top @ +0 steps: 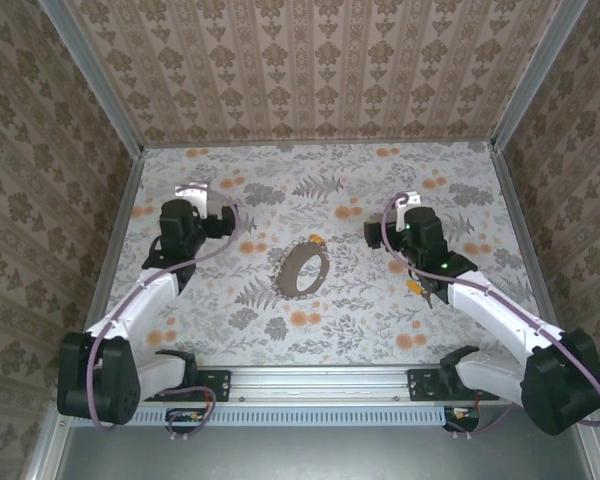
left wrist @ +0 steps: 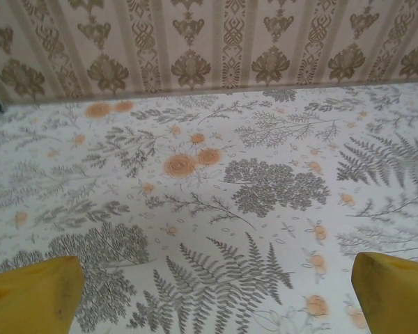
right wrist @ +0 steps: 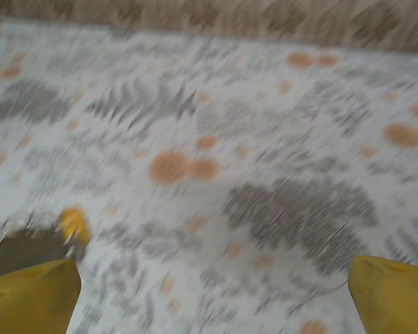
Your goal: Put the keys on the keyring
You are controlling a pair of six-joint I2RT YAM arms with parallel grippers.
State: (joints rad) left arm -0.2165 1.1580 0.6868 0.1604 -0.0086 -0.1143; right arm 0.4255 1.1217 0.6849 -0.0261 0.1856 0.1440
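Looking down, I see the keyring (top: 301, 270) lying mid-table (top: 380, 320), its yellow piece (top: 318, 240) on the far side. The left gripper (left wrist: 212, 299) and the right gripper (right wrist: 212, 292) flank it, fingers wide apart on both, nothing between them. The right wrist view is blurred.

We look down on a surface (top: 230, 325) covered in a pale print of grey ferns, leaves and orange blossoms. Three walls close it in: a back wall (top: 320, 70), a left wall (top: 30, 160) and a right wall (top: 580, 130), all papered in beige with brown damask motifs set in vertical stripes. Grey metal posts (top: 92, 78) run along the corners where the walls meet. A metal rail (top: 320, 380) lines the near edge, with a plain grey strip (top: 320, 455) below it. The light is soft and even.
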